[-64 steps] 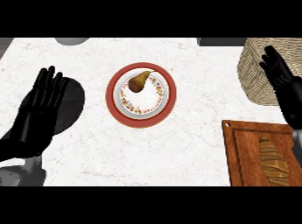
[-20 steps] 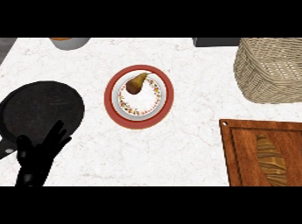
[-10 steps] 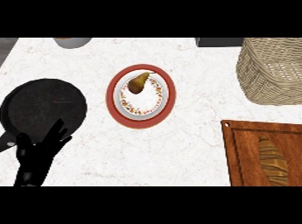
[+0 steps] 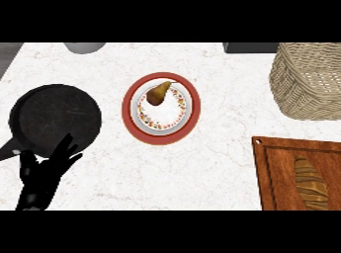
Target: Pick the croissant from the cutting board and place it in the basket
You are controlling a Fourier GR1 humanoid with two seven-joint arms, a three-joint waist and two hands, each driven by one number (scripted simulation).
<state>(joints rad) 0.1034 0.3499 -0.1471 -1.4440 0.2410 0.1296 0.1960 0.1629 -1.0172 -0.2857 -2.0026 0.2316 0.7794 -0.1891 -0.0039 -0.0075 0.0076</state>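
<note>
The left hand (image 4: 45, 175) rests at the frame's lower left, fingers spread and holding nothing, overlapping the black frying pan (image 4: 56, 117). The croissant (image 4: 311, 183) lies on the cutting board (image 4: 275, 173) at lower right, below the basket (image 4: 315, 81). Against half a second earlier, the scene sits slightly farther right.

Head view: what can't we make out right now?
- Right hand: not in the head view at all.
- Cutting board: right and lower parts cut off by the frame edges.
- Basket: right side cut off; inside mostly unseen.
- Grey object and dark object at the top edge: cut off, unidentifiable.
- Left hand: overlaps the black pan; contact unclear.
</note>
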